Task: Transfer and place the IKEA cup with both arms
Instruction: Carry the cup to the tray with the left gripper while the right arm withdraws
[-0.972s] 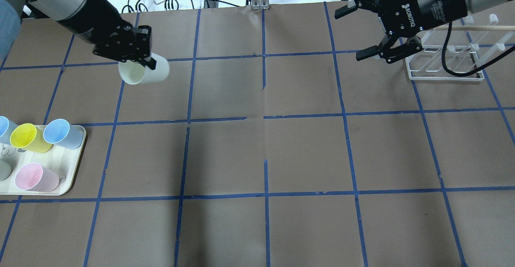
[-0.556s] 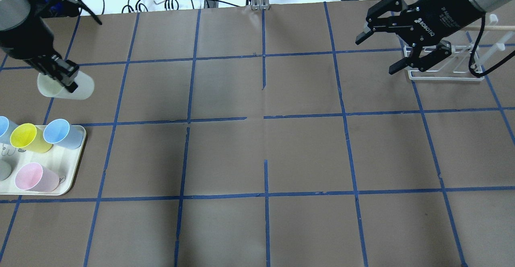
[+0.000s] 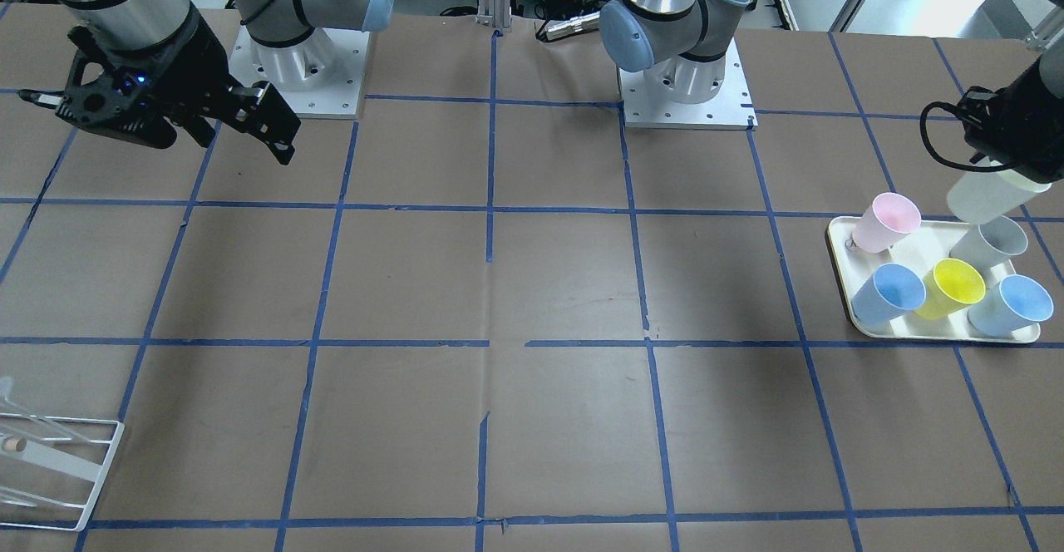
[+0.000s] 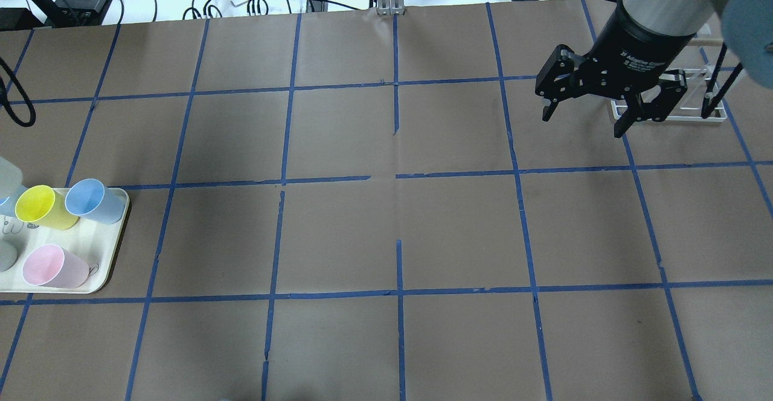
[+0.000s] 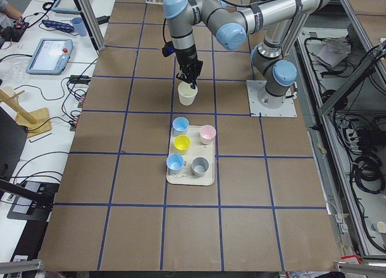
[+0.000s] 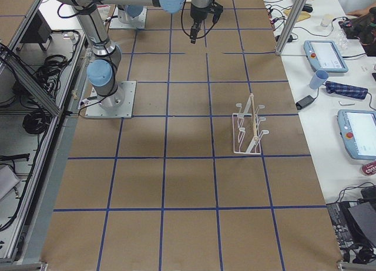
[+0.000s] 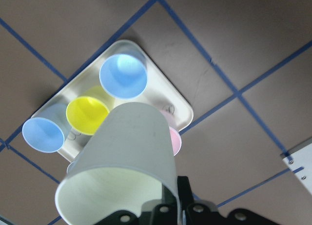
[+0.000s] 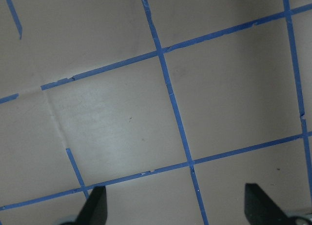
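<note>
Starting with the front-facing camera: the left hand [image 3: 1021, 168] was clamped on the rim of the IKEA cup [image 3: 989, 196], which hung clear of the desk [image 3: 532, 286], raised above the tray [image 3: 841, 273]. The cup's long axis was tilted, with the mouth up toward the hand and the base down toward the tray. Its wall was plain, very pale cream-white, tapered and without a handle.

Overhead camera: only a pale sliver of the cup showed at the frame edge, above the tray. The right hand [image 4: 583, 120] hung well apart from the tray, toward the opposite end of the desk, with its fingers spread wide and empty.

Left wrist camera: the cup's open mouth faced the lens, and the inside was empty and faintly green-cream. One finger [image 7: 183, 195] pressed on the outside of the rim. The tray and its coloured cups [image 7: 87, 115] lay directly past the base.

Right wrist camera: both fingertips [image 8: 95, 205] stood apart, with only desk surface between them.

Judgement: only the left arm was near the cup. A handover would require carrying the cup away from the tray toward the right hand, free base end first.
</note>
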